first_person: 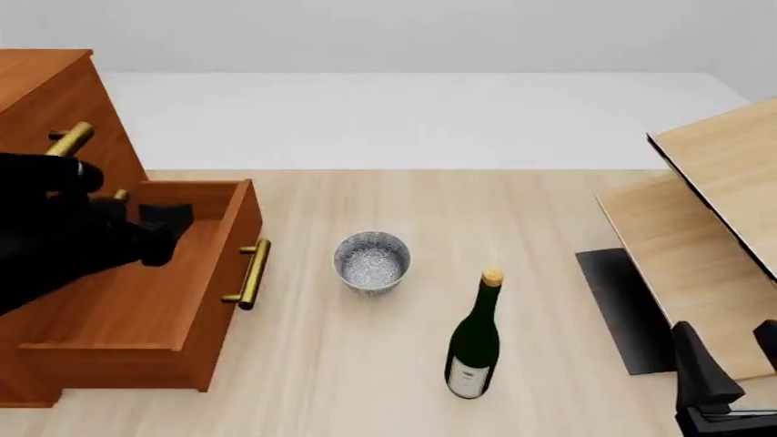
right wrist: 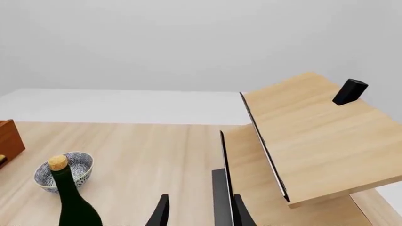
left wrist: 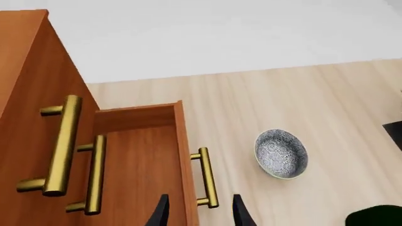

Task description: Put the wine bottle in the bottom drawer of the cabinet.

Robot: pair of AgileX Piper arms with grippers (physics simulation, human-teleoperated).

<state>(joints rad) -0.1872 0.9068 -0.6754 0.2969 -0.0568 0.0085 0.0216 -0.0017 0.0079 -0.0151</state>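
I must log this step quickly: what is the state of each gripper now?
Left gripper: open, holding nothing, fingers apart either side of the brass bar handle.
Right gripper: open, holding nothing.

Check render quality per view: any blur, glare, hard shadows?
Front view: sharp, flat even light, only a faint soft shadow under the bottle and bowl; left arm reads as a featureless black mass. Left wrist view: crisp, mild highlights on the brass handles. Right wrist view: sharp, no glare, bottle cropped at the edge.
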